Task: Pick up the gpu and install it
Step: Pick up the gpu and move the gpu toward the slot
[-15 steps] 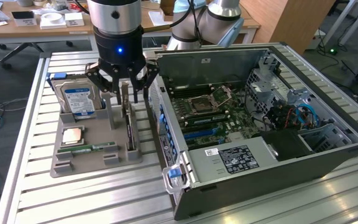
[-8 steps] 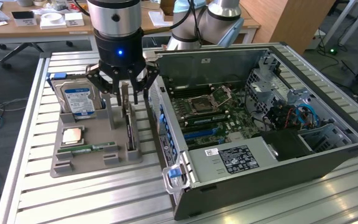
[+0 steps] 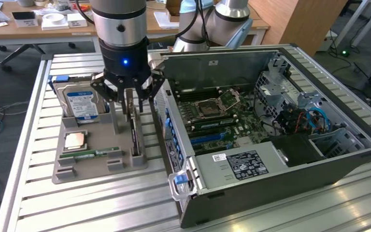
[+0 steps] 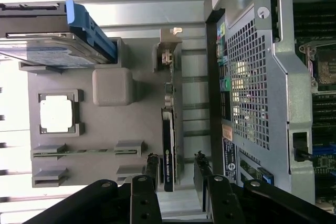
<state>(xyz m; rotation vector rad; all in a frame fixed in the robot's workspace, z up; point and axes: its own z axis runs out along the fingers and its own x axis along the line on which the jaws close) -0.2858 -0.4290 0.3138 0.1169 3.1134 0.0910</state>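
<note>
While the gpu (image 3: 134, 133) stood on edge in its slot on the grey holder (image 3: 95, 166), just beside the open case (image 3: 289, 188), I noted how it would likely handle: a thin, stiff card, light for its length, with exposed parts on the faces that I judged fragile. Best hold looked to be across the thickness near the middle of the upper edge, pads flat on both faces, clear of the metal bracket end. A pinch off-centre could let it swing; squeezing hard could stress the board. The arm (image 3: 121, 29) hung straight down over the holder, wrist vertical, tool axis square to the table (image 3: 76, 208). The gripper (image 3: 129, 100) had its jaws apart, one finger on each side of the card's line; in the wrist view the card ran between the two fingers (image 4: 152, 169) with gaps on both sides, nothing touching that I could see. How far past the upper edge the tips sat, I couldn't tell. Hard drive (image 3: 82, 104) stood in the neighbouring slot, apart from the fingers.
</note>
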